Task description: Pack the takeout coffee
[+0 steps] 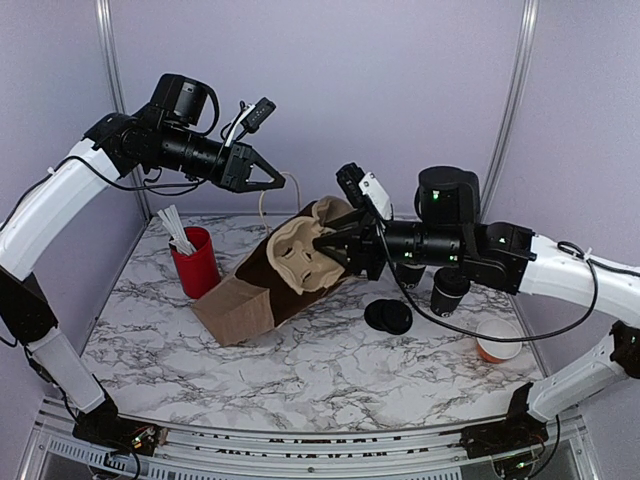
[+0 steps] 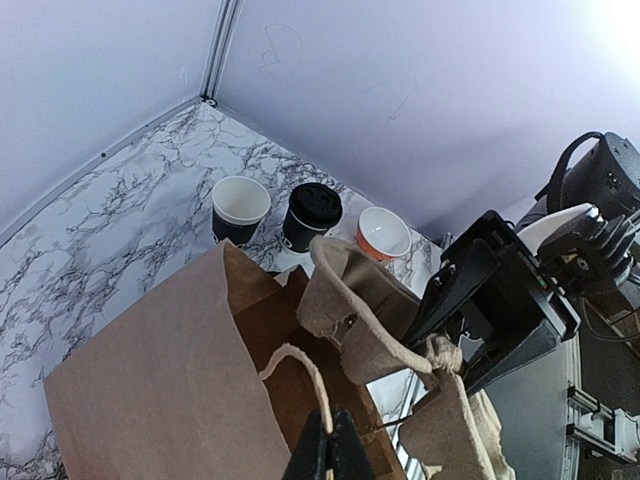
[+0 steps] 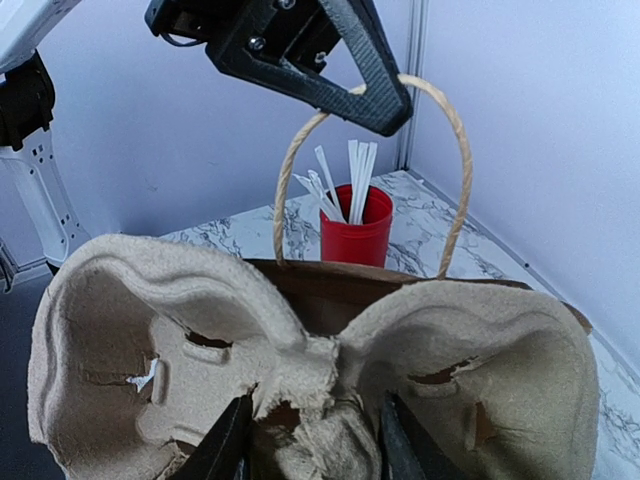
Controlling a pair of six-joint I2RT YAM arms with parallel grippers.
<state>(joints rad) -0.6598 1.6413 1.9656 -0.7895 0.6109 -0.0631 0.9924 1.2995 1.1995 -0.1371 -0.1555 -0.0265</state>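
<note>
Hidden bits first. In the top view the takeout coffee, a small black paper cup w/ a black round plastic lid, sits mostly under the R forearm. Only the L wrist view shows it properly: upright, lid on, print not readable.

It stands on the white marbled bench btw. a matching black cup w/ white inside and an orange cup w/ white inside. The three form a row near the wall on the R side, apart from the brown paper bag.

The bag stands upright, mouth facing up. A beige moulded-pulp cup carrier is at the mouth; how far in, can't tell.

The R end effector is grasping the carrier at its centre ridge, one finger each side, fingers cut off by the frame bottom. The L end effector is clenched on the bag's tan twine handle, held up above the bench.

A red cup of white sticks is just beside the bag, L side. Black round lids lie flat below the R end effector. The widest bare marble runs along the near edge, in front of bag and lids.
</note>
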